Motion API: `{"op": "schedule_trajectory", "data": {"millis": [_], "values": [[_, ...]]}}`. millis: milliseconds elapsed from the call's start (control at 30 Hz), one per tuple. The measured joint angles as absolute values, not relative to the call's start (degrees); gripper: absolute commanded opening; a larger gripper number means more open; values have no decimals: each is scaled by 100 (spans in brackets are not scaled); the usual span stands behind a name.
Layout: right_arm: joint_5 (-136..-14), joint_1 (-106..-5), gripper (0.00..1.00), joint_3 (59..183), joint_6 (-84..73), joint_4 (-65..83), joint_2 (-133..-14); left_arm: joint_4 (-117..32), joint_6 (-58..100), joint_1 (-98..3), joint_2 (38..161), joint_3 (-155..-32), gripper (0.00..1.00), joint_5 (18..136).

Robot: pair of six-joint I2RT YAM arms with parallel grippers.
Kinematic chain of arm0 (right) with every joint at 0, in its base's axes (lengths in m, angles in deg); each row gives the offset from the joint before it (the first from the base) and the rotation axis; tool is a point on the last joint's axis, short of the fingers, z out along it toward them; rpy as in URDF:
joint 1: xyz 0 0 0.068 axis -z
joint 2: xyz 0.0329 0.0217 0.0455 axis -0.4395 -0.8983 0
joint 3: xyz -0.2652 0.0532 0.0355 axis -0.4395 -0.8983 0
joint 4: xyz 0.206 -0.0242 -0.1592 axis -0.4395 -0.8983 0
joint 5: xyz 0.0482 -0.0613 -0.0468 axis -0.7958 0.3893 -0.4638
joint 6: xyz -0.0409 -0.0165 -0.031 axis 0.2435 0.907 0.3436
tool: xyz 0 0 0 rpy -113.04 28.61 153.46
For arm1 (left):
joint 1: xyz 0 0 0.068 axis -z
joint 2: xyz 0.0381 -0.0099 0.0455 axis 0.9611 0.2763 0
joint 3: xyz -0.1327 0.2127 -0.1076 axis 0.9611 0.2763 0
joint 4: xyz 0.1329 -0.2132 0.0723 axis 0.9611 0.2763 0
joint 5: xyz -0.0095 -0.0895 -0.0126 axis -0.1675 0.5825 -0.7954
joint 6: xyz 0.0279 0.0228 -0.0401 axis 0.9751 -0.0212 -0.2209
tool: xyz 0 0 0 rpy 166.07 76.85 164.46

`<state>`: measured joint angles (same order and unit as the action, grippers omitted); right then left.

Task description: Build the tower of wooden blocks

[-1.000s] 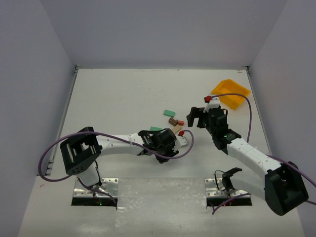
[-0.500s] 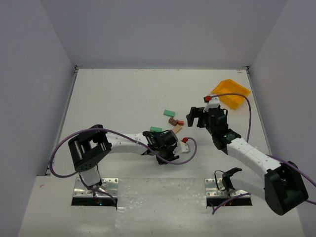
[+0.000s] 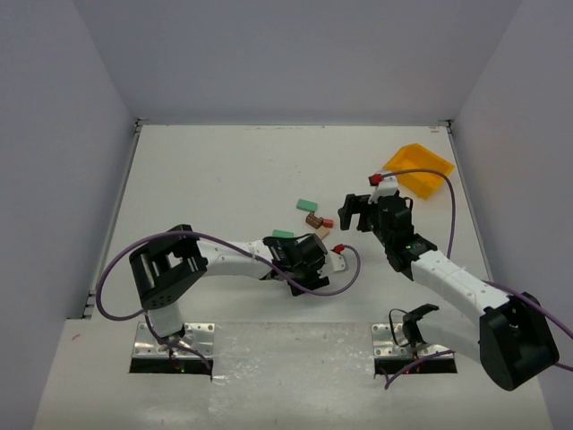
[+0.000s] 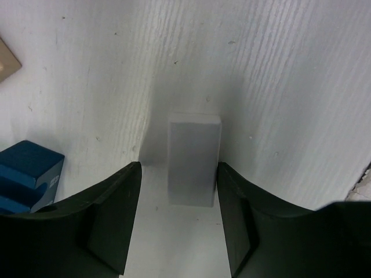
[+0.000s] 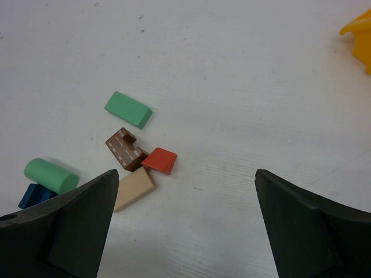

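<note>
Pale block (image 4: 194, 159), seemingly white; flat

The left gripper (image 4: 178, 169) has edged slightly rightward.

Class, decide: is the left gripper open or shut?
Open: on the left gripper the fingers stand apart; the pale block lies between them, with a gap on one side.

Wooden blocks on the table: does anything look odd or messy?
Nothing broken or spilled. They lie jumbled, none stacked: a brown notched block sits askew beside a red piece, and the left pincer straddles a pale block lying flat.
</note>
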<state>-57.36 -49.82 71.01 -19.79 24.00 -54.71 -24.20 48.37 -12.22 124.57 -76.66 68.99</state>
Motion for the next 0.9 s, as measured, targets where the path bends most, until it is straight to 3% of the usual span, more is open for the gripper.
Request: {"op": "schedule_trajectory", "data": {"millis": [433, 500, 567, 900], "values": [[-5738, -4982, 99, 7101, -1965, 2400, -5471, -2332, 4536, -1214, 12457, -7715, 56, 6253], [-5740, -4982, 99, 7101, -1965, 2400, -5471, -2227, 4519, -1206, 12457, -7752, 65, 6240], [-5747, -4982, 99, 7101, -1965, 2400, -5471, -2127, 4500, -1182, 12445, -7776, 100, 6226], [-5936, -4982, 99, 7101, -1986, 2393, -5454, -1933, 4352, -831, 11746, -7986, 100, 6031]]}}
